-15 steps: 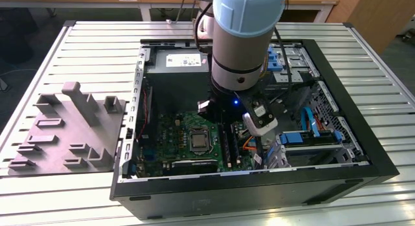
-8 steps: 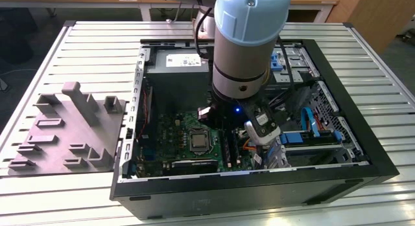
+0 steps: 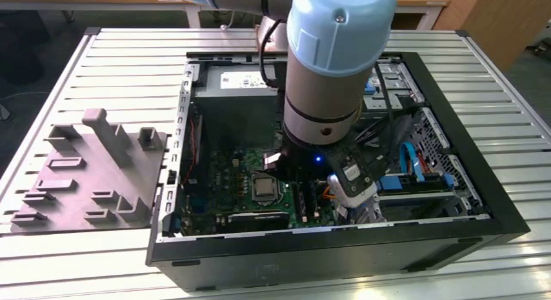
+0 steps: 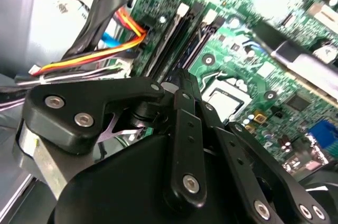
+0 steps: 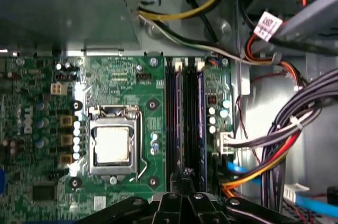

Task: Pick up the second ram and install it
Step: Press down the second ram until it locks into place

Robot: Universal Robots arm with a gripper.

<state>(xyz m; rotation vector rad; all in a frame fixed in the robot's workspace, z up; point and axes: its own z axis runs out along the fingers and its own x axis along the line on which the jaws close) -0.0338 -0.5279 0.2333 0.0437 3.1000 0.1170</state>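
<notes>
The gripper (image 5: 183, 177) hung low inside the open computer case (image 3: 482, 203), its fingers pressed together directly above the memory sockets (image 5: 176, 118) (probably to push down). The second ram (image 5: 199, 123) stood seated in the outer slot. Bundled cables (image 5: 296, 129) crowded one side, leaving little room there

No print here can be made out except "DELL" on the motherboard. A white tag (image 5: 270, 25) on the cables carries a barcode-like mark, unreadable. The power supply's label (image 3: 240, 81) is unreadable too.
</notes>
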